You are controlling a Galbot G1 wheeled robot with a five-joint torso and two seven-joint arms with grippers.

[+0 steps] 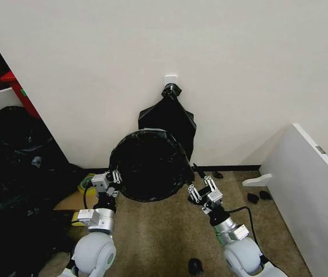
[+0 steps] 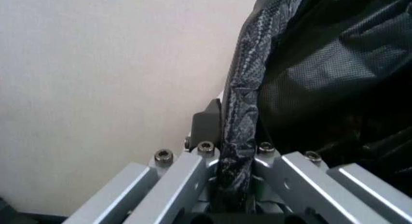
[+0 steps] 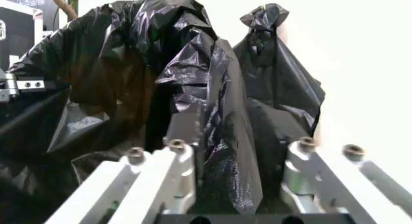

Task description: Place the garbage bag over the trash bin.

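Left gripper (image 1: 112, 180) pinches the garbage bag (image 1: 150, 164) rim, right gripper still open around it (mouth stretched open); overtension could tear the film or pull it free.

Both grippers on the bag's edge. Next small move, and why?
Probably close the right gripper on the edge. Only the left gripper pinches the black plastic garbage bag, already stretched round over the opening; the bin underneath is hidden.

Both grippers (left (image 1: 113, 180), right (image 1: 203, 188)) raised, left clamped, right still partly open.
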